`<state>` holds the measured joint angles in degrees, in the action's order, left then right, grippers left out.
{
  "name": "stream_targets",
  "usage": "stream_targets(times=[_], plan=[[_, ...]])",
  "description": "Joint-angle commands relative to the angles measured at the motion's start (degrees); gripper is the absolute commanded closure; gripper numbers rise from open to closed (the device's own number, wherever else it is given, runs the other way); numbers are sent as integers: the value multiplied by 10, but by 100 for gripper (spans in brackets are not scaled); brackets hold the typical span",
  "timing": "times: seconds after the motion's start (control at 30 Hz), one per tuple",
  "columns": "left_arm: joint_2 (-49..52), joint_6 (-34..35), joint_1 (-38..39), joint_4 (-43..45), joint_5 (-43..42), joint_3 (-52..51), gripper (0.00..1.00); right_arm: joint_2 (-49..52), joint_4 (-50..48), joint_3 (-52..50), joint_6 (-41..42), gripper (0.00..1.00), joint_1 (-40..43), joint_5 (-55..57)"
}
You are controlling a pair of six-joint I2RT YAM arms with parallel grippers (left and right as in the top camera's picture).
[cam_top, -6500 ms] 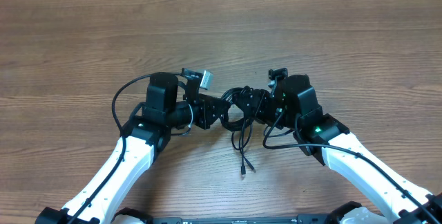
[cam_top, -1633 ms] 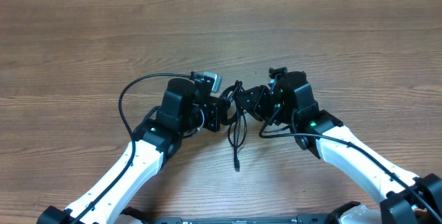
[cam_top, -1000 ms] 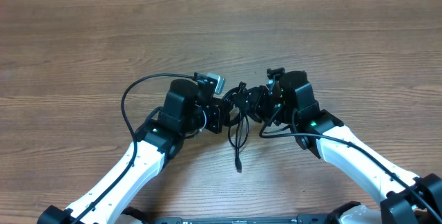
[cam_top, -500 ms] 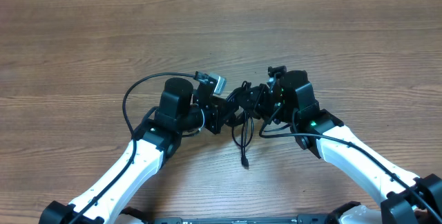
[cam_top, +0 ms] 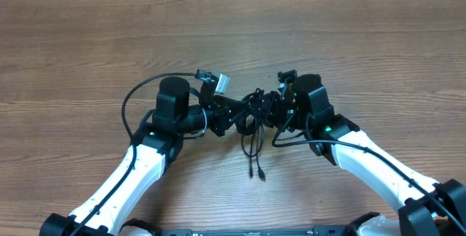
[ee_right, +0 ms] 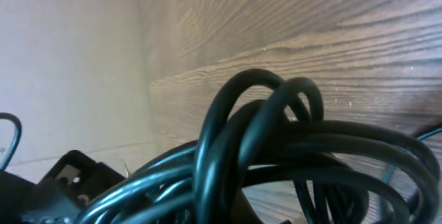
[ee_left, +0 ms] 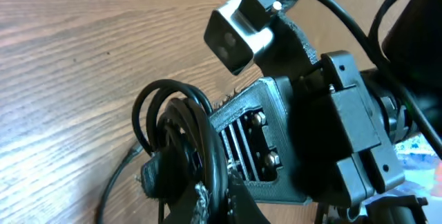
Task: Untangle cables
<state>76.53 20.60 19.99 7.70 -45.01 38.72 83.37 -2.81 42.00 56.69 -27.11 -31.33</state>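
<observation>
Above table [cam_top: 349,46], cables [cam_top: 253,130] bunched, pinched by left fingers [cam_top: 233,111], right fingers [cam_top: 269,108]

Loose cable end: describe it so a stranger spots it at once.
On the table, find where left claw and right claw meet at a clump of black cables. Two thin strands trail from it toward the robot's base, each ending in a small plug; their tips sit clear of the clump.

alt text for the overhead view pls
On a wooden table, the left end effector and right end effector meet mid-frame, both shut on a small tangle of black cables. Two strands trail down toward the robot, each ending in a plug.
</observation>
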Motion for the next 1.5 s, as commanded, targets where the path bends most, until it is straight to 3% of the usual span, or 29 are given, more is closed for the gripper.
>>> stream_targets(times=[0.0,0.33,0.63,0.73,0.97,1.1,1.33,1.47], plan=[[-13,24,-1,-7,24,16,96,9,8,-1,-13,96,-5,-9],[-13,27,0,-26,30,16,96,9,8,-1,-13,96,-5,-9],[-12,18,36,-41,40,16,89,9,7,-1,-13,96,-5,-3],[-12,17,47,-93,116,16,96,9,8,-1,-13,96,-5,-3],[-12,17,52,-230,333,16,96,0,4,-1,-18,96,-5,-13],[-12,18,52,-251,381,16,96,-28,-28,-1,-48,96,2,-83],[-12,29,52,-240,379,16,96,-46,-139,-1,-62,96,54,-281],[-12,39,52,-238,363,16,96,-46,-216,-1,-42,96,75,-335]])
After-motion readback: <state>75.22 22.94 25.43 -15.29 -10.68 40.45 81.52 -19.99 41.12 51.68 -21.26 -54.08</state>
